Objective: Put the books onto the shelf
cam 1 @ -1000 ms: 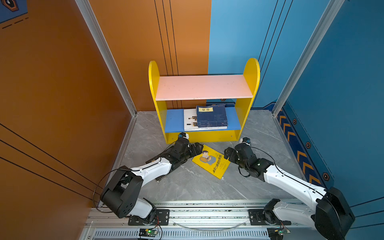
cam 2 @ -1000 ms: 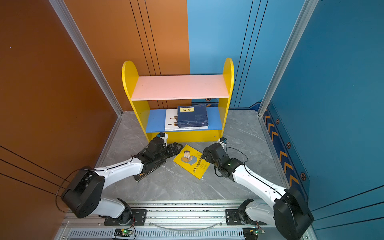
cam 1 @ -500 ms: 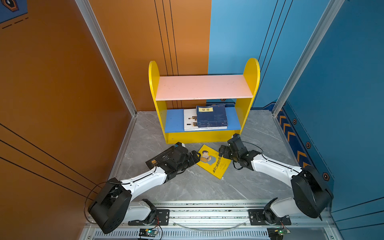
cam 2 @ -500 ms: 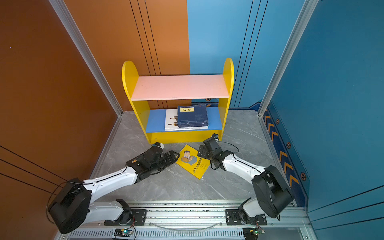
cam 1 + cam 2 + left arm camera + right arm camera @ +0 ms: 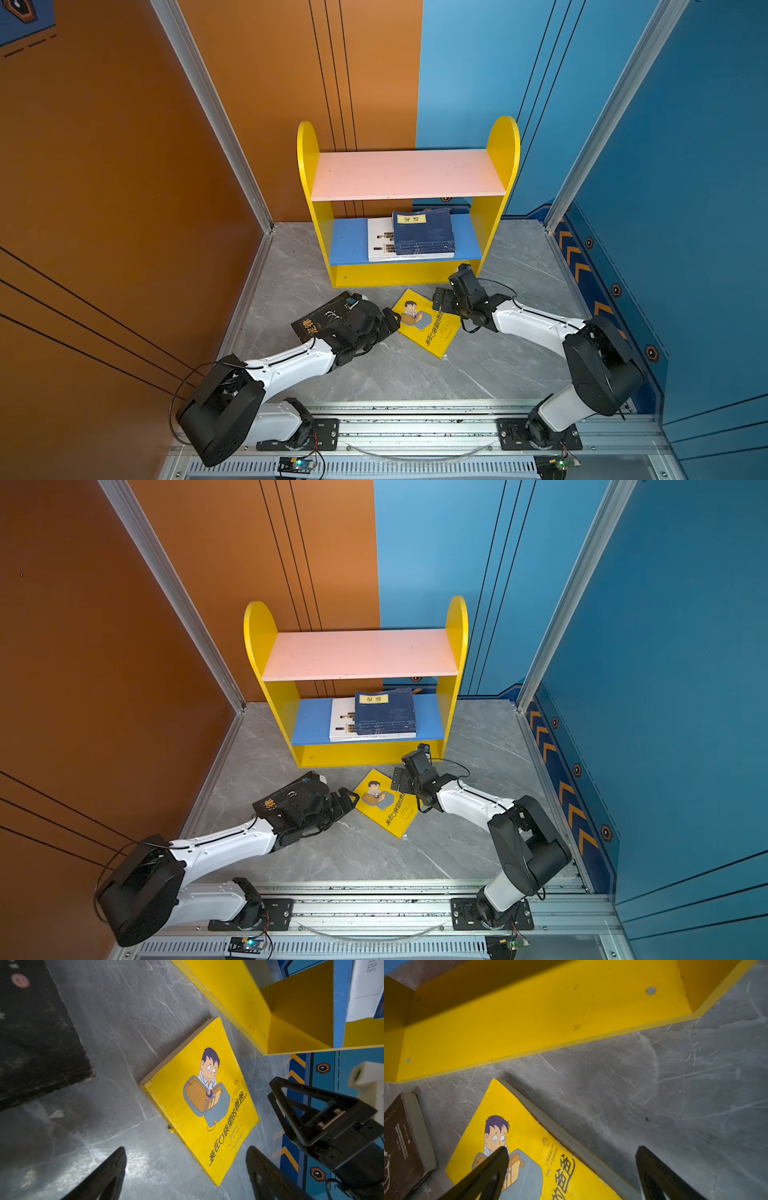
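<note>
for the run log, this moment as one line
left gripper open; right gripper open; yellow book, black book on floor; navy book, white book on shelf

Left gripper point(image 5: 390, 323): I've drawn it back from the shelf point(image 5: 399, 275) front to the left corner of the yellow book point(image 5: 430, 332). Black book point(image 5: 318, 323): orange title now uncovered beside that arm. Right gripper point(image 5: 441, 302): brought inward, now straddling the yellow book's right edge; elbow raised.

Pink board point(image 5: 407, 174) bare — book stack point(image 5: 424, 232) crowds middle and right of blue board point(image 5: 349, 243).
</note>
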`<state>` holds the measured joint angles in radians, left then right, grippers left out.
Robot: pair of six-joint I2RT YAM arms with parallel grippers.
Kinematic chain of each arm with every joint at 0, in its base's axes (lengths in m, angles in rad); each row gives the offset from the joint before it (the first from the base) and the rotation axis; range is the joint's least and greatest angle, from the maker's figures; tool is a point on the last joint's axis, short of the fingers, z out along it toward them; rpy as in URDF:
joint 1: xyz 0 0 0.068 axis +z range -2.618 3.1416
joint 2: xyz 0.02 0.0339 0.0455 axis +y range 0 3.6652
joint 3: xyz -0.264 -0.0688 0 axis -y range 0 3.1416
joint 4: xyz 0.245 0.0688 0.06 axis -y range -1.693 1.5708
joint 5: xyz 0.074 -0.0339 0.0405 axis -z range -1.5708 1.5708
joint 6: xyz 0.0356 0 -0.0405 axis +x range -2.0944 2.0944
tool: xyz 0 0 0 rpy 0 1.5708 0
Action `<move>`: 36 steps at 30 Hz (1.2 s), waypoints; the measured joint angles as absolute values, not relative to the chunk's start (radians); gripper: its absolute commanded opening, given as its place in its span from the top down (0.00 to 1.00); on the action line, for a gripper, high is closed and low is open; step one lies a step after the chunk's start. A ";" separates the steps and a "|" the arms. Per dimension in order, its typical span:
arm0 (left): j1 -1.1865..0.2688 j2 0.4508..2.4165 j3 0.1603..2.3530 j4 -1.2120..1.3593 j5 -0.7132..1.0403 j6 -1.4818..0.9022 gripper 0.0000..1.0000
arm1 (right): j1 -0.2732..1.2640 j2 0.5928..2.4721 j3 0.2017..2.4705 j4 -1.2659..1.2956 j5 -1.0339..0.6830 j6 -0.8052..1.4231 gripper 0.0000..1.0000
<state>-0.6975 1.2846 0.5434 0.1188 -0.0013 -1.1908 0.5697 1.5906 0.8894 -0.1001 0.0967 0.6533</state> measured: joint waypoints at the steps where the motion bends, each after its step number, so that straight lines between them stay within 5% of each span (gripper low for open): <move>1: -0.698 1.285 0.541 0.119 -0.002 -1.195 0.09 | 0.570 1.598 0.889 -0.097 0.093 0.653 0.02; 36: -0.593 1.673 0.646 0.503 0.163 -1.251 0.09 | 0.668 1.734 0.915 -0.035 -0.039 0.681 0.06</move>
